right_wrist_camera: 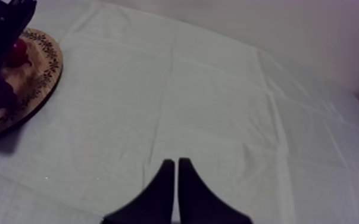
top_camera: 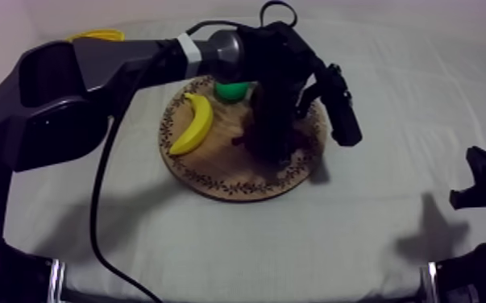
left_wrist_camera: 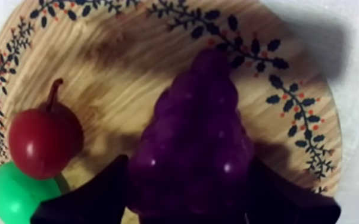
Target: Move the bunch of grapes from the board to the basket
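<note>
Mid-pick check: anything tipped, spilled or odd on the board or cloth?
Nothing stands out. The grapes lie on the board, the left pincer open around them; banana, pear and red fruit lie on the board clear of them. The right pincer rests shut over bare cloth.

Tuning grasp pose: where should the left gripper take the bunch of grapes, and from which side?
Probably best across its wide end, from above. The bunch of grapes lies flat on the wooden board, tapering to a narrow tip, and the small red fruit sits apart from its flank. The left gripper is closing on that end.
</note>
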Tool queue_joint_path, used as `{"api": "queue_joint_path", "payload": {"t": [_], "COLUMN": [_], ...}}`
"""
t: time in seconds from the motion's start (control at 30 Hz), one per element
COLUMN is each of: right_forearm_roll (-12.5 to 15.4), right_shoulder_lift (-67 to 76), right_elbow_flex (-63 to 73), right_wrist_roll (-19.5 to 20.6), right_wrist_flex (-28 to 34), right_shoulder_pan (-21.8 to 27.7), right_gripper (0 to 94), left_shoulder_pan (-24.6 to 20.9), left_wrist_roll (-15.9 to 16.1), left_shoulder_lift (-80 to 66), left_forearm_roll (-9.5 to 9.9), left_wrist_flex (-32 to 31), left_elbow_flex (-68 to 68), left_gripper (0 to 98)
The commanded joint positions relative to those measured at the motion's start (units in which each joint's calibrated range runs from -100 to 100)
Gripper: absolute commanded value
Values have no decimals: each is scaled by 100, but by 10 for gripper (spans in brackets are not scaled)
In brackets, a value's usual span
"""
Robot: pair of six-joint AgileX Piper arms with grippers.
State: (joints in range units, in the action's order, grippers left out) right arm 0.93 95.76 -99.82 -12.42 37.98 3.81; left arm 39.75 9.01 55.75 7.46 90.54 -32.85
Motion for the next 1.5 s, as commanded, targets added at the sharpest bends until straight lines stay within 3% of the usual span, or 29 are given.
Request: {"api": "queue_joint_path", "payload": {"t": [0.0, 0.77, 1.07, 1.47], "right_forearm_roll": [2, 2, 2, 2], "right_shoulder_lift": [0, 0, 0, 0], "right_elbow_flex": [4, 4, 4, 4], "right_wrist_roll": [-1, -1, -1, -1], "right_wrist_flex": [0, 0, 0, 0], "right_shoulder_pan": [1, 1, 1, 1], "right_gripper": [3, 3, 3, 3], "left_shoulder_pan": [-2, 240, 324, -101], "left_wrist_roll": [-16, -339, -691, -1017], "left_shoulder_lift": [-48, -1805, -2293, -2750], "left_forearm_roll": [-4, 2, 15, 8], "left_wrist_flex": [-62, -219, -219, -173], "left_elbow_flex": [60, 1185, 1585, 1570], "left_gripper": [628, 540, 527, 523]}}
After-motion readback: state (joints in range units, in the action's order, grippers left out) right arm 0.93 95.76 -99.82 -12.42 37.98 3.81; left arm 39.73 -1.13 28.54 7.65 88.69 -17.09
